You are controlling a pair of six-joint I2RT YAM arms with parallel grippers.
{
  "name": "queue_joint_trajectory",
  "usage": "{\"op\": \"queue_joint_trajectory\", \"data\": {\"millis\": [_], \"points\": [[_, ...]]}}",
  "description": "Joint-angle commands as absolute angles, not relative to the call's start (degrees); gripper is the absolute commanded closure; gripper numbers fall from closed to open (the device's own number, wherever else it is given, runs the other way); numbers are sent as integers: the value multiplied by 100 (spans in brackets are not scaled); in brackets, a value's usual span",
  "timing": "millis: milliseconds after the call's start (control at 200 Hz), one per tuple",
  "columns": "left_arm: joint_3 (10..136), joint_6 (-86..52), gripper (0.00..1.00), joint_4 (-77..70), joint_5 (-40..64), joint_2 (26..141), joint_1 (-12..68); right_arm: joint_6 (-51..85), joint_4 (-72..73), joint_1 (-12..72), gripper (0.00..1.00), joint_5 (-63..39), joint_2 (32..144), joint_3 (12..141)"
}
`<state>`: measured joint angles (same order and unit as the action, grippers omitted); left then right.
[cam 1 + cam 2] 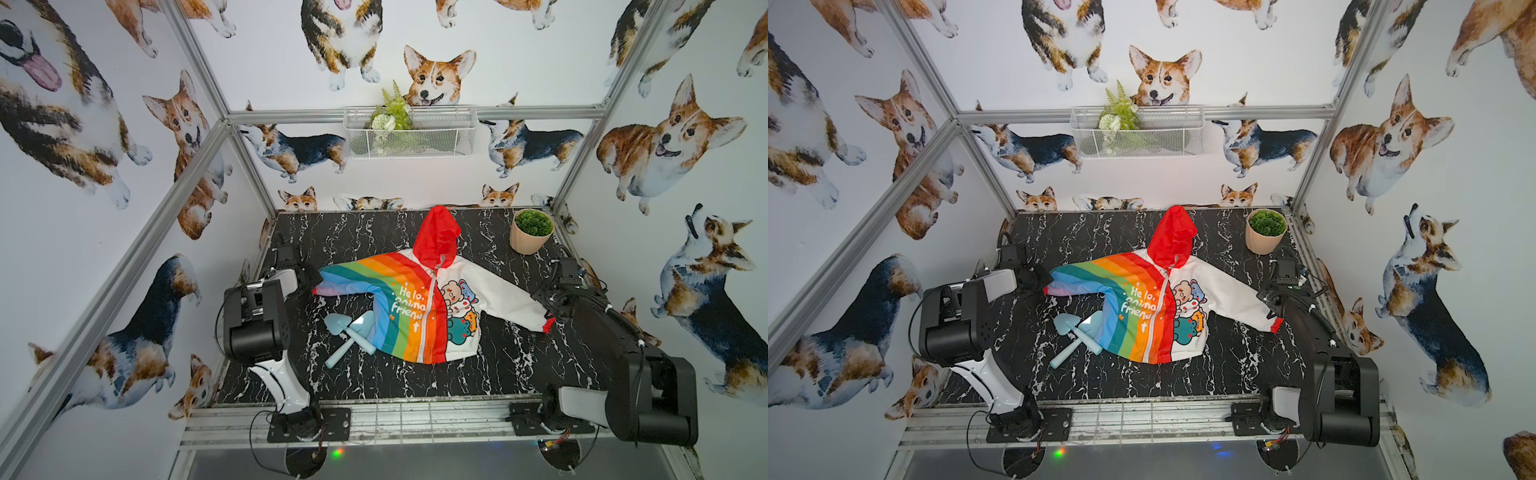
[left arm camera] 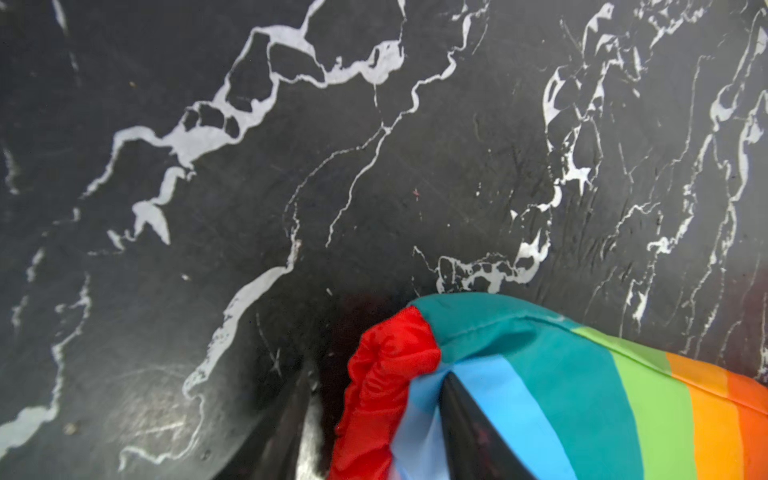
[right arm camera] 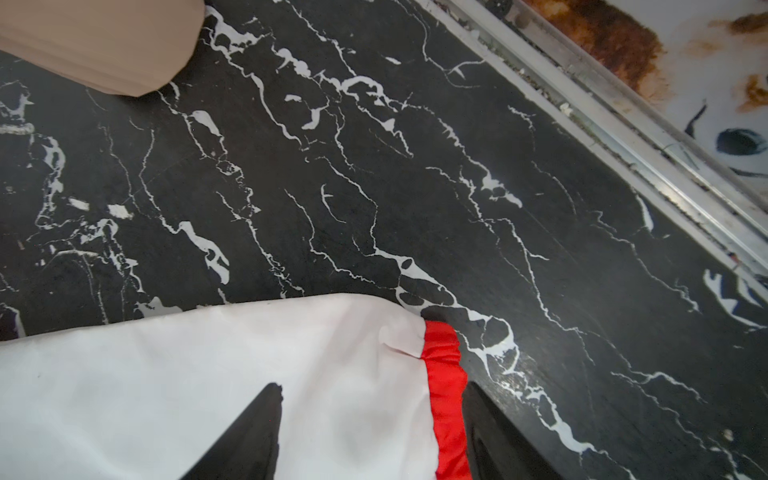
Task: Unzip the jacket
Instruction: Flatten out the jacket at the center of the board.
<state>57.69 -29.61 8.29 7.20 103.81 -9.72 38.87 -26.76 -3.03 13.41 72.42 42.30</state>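
the jacket point(image 1: 415, 307) lies spread flat on the desk point(image 1: 415, 382) between the two claws, one sleeve reaching out to each. the white zipper point(image 1: 428, 316) looks closed from collar to hem, so nothing of the unzipping is done. it sits well apart from both claws.

the left claw point(image 2: 376, 370) stands partly wide around the rainbow sleeve's red cuff point(image 2: 386, 395), not visibly clamped. the right claw point(image 3: 374, 386) is wide, with one finger over the white sleeve and the other just beside its red cuff point(image 3: 444, 365).

the zipper pull is too small to make out, neither wrist view shows the zipper, and both cut the claw fingers off.
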Motion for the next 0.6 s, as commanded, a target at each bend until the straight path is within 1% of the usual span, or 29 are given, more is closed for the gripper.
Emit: {"op": "queue_joint_trajectory", "data": {"millis": [0, 125, 180, 265, 385, 465, 485, 591], "points": [[5731, -2997, 59, 1072, 823, 10432, -974, 4126, -2856, -352, 34, 1410, 7310, 4236], [5696, -3006, 74, 1064, 857, 10423, -976, 4107, -2723, -606, 35, 1208, 7500, 4184], [5680, -3023, 83, 1072, 851, 10415, -976, 4004, -2694, -747, 35, 1126, 7626, 4196], [5647, -3056, 91, 1122, 718, 10352, -984, 3938, -2893, -852, 36, 1121, 7803, 4329], [5455, -3200, 93, 1130, 425, 10097, -1120, 3902, -2852, -853, 36, 1064, 7939, 4363], [5247, -3363, 94, 1004, 452, 9949, -1345, 3855, -2852, -853, 36, 945, 8060, 4403], [5193, -3389, 94, 964, 485, 9924, -1402, 3835, -2844, -853, 40, 906, 8087, 4416], [5124, -3437, 95, 914, 536, 9861, -1503, 3695, -2733, -836, 42, 616, 8130, 4442]]}}
